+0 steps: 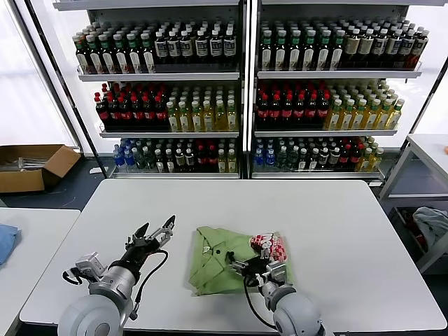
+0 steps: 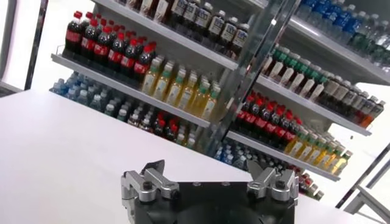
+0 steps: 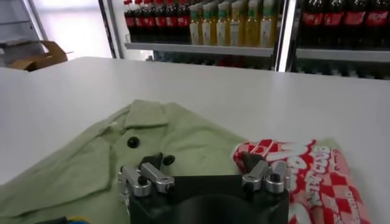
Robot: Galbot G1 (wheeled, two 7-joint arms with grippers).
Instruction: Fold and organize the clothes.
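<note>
The light green polo shirt (image 1: 222,264) lies flat and partly folded on the white table (image 1: 231,203), its red-and-white checkered print (image 1: 269,245) turned up at its right side. In the right wrist view the shirt (image 3: 152,140) shows its collar with dark buttons and the print (image 3: 311,176). My right gripper (image 1: 246,264) is open, low over the shirt's near right part. My left gripper (image 1: 155,232) is open and empty above the bare table, left of the shirt. In the left wrist view that gripper (image 2: 210,179) faces the shelves.
Shelves of bottles (image 1: 238,91) stand behind the table. A cardboard box (image 1: 31,166) sits on the floor at the far left. A side table at the left carries a blue cloth (image 1: 5,241). A grey-white cloth (image 1: 434,227) lies at the right.
</note>
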